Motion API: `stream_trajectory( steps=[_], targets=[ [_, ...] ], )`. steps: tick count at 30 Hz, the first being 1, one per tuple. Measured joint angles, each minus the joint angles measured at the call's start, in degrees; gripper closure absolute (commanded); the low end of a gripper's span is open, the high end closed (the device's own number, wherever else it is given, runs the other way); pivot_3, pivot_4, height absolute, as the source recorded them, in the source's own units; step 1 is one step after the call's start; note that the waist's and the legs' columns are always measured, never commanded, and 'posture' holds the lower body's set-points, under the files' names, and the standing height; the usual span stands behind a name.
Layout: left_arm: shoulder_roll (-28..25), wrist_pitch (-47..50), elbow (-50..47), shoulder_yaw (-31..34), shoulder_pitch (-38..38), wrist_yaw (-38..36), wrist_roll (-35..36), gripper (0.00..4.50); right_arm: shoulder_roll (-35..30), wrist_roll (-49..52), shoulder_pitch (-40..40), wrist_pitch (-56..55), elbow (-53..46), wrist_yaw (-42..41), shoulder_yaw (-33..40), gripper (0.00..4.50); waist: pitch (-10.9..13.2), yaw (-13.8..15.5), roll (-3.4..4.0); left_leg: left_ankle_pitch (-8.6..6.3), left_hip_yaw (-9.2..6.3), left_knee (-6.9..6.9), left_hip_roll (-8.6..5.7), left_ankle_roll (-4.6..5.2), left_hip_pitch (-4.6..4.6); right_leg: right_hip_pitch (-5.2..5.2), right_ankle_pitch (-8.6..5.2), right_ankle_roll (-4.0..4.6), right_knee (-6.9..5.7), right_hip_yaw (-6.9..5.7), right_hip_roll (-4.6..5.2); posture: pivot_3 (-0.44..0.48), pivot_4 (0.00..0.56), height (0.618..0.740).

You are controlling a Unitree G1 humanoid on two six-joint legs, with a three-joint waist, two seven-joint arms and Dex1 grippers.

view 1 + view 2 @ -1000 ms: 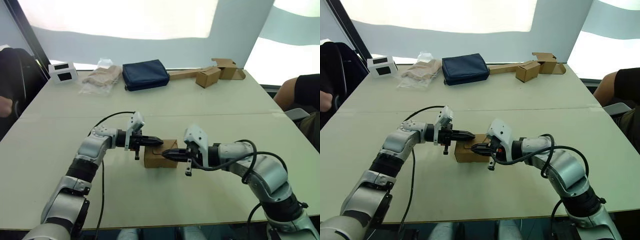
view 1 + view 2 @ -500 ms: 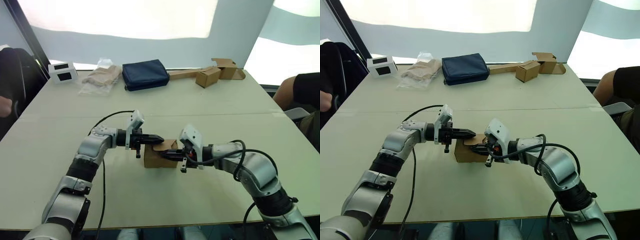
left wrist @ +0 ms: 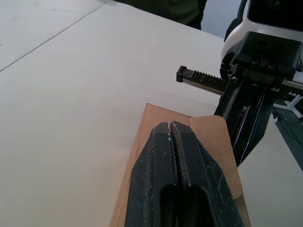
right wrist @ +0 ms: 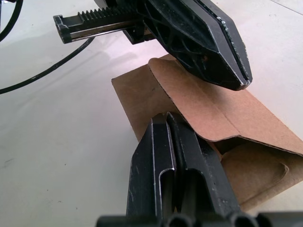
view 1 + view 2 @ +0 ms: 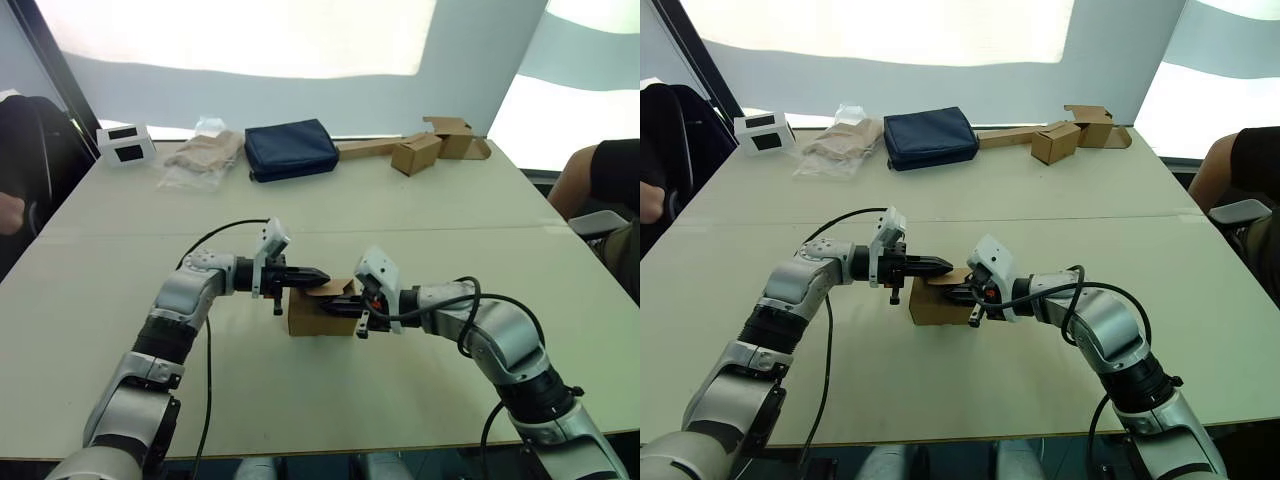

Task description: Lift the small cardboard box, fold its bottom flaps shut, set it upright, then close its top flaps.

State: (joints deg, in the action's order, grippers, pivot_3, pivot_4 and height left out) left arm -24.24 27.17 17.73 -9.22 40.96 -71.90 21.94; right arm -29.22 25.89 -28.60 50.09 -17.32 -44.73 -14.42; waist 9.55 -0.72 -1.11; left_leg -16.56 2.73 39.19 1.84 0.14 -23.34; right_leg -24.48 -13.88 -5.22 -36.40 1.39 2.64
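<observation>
The small cardboard box [image 5: 320, 312] is sitting upright on the near half of the table [image 5: 420, 215], so the lifting and the bottom flaps look done to me. Both arms are working on the top now. The right gripper [image 4: 166, 124], fingers pressed together, is pushing in from the right at the box's upper edge. The left gripper [image 3: 170, 130], fingers also together, is bearing down on a top flap from the left. One flap is arching up with a gap beneath it, so the top is not flat yet.
</observation>
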Motion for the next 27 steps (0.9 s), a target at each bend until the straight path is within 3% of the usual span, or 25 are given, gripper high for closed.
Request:
stream_trajectory(
  steps=[13,27],
  targets=[
    [-0.18,-1.64,0.16,-0.29,-1.21,0.86,-1.48,4.48,-1.74,5.4,2.3,1.94,-5.23,-3.41,1.91,4.5,0.0,0.02,0.0,0.0,-0.01,0.0,0.0,0.0,-0.01,0.0,0.0,0.01,0.0,0.0,0.01,0.0,0.15,0.74],
    [-0.15,-1.51,0.14,-0.23,-1.21,1.14,-1.44,4.48,-1.61,1.06,-0.27,-1.2,0.6,-3.52,-0.44,4.5,0.0,-0.01,0.0,0.0,0.0,0.0,0.0,0.0,0.0,0.0,0.0,0.0,0.0,0.0,0.01,0.0,0.15,0.74]
  ],
)
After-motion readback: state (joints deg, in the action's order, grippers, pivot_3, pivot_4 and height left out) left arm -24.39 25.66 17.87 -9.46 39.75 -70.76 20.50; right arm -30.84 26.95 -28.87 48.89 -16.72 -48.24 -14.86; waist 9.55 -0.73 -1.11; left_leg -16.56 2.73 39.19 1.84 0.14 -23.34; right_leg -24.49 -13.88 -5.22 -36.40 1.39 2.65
